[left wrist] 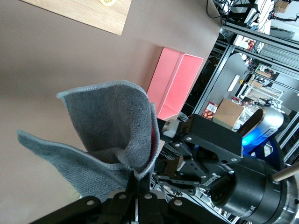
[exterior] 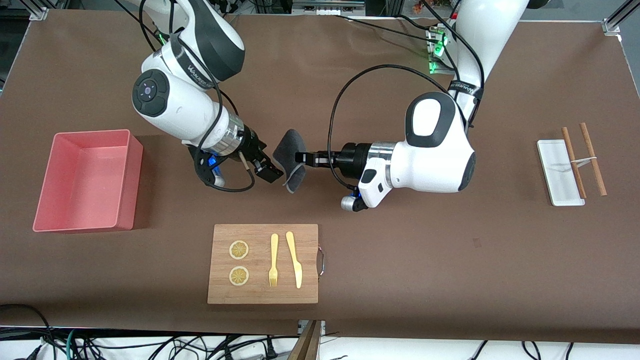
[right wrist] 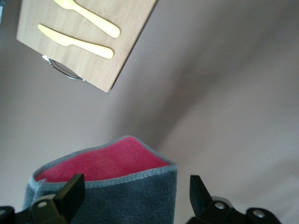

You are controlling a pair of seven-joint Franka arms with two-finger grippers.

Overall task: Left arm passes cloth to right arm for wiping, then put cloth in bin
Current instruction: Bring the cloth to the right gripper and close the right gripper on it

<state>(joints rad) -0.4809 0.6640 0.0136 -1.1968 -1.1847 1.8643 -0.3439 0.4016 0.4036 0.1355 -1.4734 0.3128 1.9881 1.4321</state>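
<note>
Holding one cloth (exterior: 291,159) up in the air over the bare middle of the table (exterior: 400,260), between the two arms: left gripper (exterior: 300,158) pinched tight on its edge, jaws fully closed on the fabric. Showing grey on the outside and red on the inside fold in the right wrist view (right wrist: 105,182).

Meeting it from the right arm's end: right gripper (exterior: 267,170) with jaws spread wide, both fingers still short of the cloth, not yet clamping it.

Sitting on the table toward the right arm's end: one pink bin (exterior: 87,180), upright.

Lying nearer the front camera than the grippers: one wooden cutting board (exterior: 263,263), carrying two lemon slices (exterior: 239,249), one yellow fork (exterior: 273,260) and one yellow knife (exterior: 294,258).

Resting toward the left arm's end: one small white tray (exterior: 560,172) with two brown sticks (exterior: 573,162) across and beside it.
</note>
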